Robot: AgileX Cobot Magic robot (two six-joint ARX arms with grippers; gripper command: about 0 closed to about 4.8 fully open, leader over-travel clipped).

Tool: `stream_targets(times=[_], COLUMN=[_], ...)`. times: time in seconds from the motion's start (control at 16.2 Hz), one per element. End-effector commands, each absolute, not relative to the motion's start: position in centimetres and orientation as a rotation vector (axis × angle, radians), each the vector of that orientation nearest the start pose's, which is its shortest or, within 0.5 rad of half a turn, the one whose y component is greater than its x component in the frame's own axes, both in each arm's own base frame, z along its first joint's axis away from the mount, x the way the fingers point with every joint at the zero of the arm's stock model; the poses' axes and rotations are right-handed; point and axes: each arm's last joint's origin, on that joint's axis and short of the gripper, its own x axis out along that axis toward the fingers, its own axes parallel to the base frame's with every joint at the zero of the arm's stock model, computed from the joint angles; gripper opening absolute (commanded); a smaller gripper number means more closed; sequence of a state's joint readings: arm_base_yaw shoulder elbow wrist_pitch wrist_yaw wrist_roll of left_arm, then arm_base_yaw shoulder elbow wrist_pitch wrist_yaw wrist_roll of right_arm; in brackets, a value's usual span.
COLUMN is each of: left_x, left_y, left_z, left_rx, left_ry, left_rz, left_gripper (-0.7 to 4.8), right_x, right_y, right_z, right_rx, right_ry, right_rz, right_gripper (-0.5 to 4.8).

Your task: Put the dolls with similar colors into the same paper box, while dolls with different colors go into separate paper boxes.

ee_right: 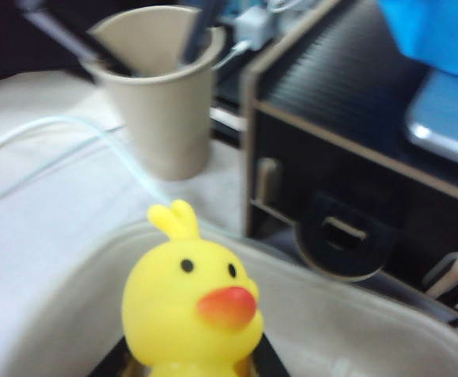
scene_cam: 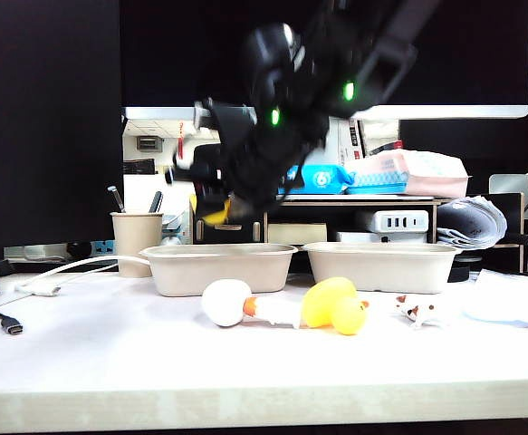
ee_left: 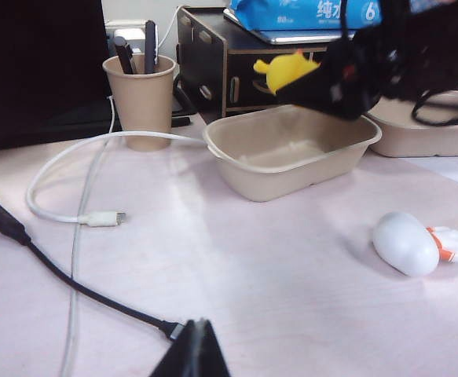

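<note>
Right gripper (ee_right: 188, 363) clamped on a yellow duck (ee_right: 191, 305), hanging over the left paper box (scene_cam: 218, 265), beside the pen cup (scene_cam: 137, 241); blurred in the exterior view. Second yellow duck (scene_cam: 334, 305) lying on the table (scene_cam: 110, 353) in front of the two boxes, touching the white bird (scene_cam: 228, 302) at its left. Small patched animal (scene_cam: 422, 311) just right of that, before the right paper box (scene_cam: 381, 265). Left gripper (ee_left: 191, 353) low over the table near a black cable (ee_left: 79, 287): only a dark tip visible, open or closed impossible to tell.
</note>
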State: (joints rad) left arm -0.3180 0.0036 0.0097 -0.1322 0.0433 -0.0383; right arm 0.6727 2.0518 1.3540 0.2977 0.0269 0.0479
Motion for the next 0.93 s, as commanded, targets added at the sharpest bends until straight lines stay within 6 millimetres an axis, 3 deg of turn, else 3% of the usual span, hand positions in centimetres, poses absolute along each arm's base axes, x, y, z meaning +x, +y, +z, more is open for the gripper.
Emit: stream_targets(times=[0.06, 0.19, 0.25, 0.56, 0.74, 0.93], left_x=[9.1, 9.1, 9.1, 9.4, 9.9, 9.3], left_y=[-3.1, -3.1, -3.1, -3.2, -3.6, -4.9], left_z=[15.5, 15.5, 15.5, 15.2, 14.3, 13.9], left_rx=[-0.018, -0.018, -0.018, -0.011, 0.011, 0.04], left_ry=[0.124, 0.124, 0.124, 0.172, 0.309, 0.352], left_rz=[-0.361, -0.361, -0.36, -0.361, -0.372, -0.505], left_gripper=[-0.05, -0.05, -0.05, -0.05, -0.05, -0.05], right_x=[36.4, 36.6, 36.6, 36.0, 33.2, 29.9], right_y=[29.4, 29.6, 29.7, 29.3, 28.1, 26.9], right_z=[18.8, 19.0, 19.2, 20.7, 24.0, 26.0], right_rx=[-0.084, -0.08, -0.079, -0.113, -0.191, -0.251], right_ry=[0.379, 0.37, 0.368, 0.482, 0.575, 0.596], right_rz=[0.639, 0.64, 0.641, 0.633, 0.651, 0.687], right_gripper=[1.54, 2.52, 2.66, 2.66, 2.29, 2.46])
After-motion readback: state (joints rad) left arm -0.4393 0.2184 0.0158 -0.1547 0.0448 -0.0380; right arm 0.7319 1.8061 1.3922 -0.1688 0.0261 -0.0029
